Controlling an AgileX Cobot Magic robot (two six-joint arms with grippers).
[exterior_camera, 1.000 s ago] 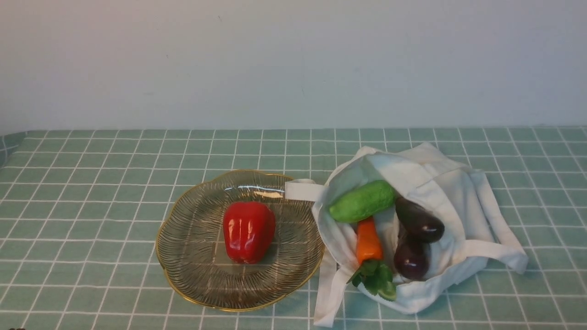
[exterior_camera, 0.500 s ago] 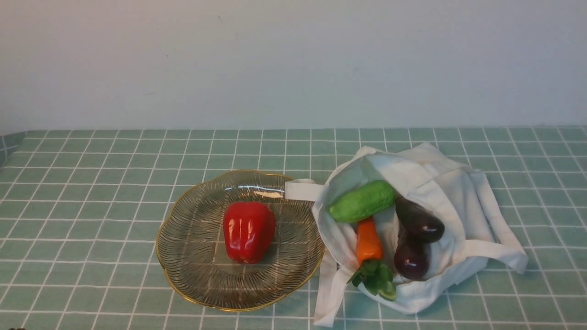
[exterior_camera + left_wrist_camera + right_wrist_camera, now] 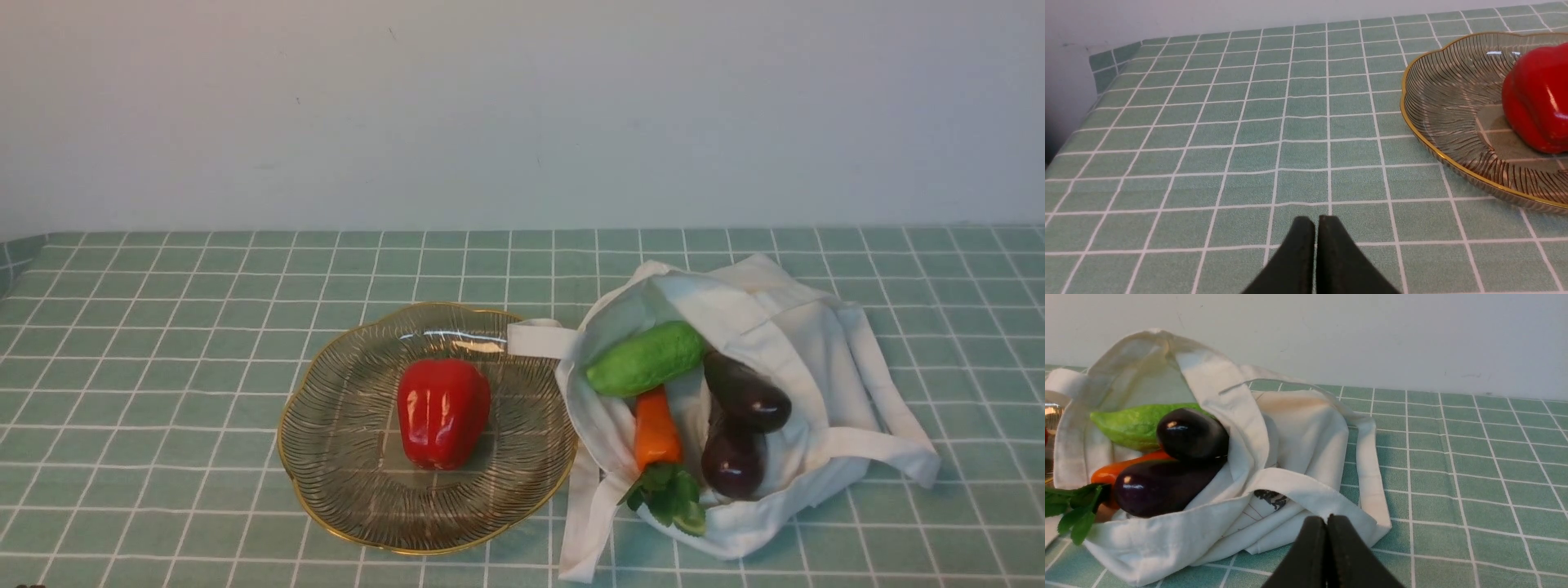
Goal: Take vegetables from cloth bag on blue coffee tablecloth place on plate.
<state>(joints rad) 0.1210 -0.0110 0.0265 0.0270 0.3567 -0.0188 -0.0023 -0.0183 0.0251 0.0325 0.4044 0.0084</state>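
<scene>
**One pepper on the plate, four vegetables waiting in the bag, nothing moving**

Over the last second nothing changes in the front view: every object lies exactly where it lay before. So the task stands between two steps, with one vegetable delivered and the next pick not yet begun.

The glossy red bell pepper point(image 3: 443, 412) rests in the flat centre of the clear glass plate with the scalloped gold rim point(image 3: 326, 482). Just beside the plate, on its right, lies the wrinkled white cloth bag point(image 3: 804, 343), open toward the camera; one strap seems to touch the plate's rim, though I cannot be sure. Inside the bag are the green cucumber point(image 3: 647, 358), the orange carrot with green leaves point(image 3: 655, 427) and two dark purple eggplants point(image 3: 745, 394) point(image 3: 731, 463), one leaning on the other. Everything sits on the pale teal cloth with the white grid point(image 3: 163, 367).

Neither arm appears in the front view. The left gripper point(image 3: 1316, 220) hovers low over bare cloth near the plate, its black fingers pressed together and empty. The right gripper point(image 3: 1326, 520) is also pressed together and empty, pointing at the bag's folded side.
</scene>
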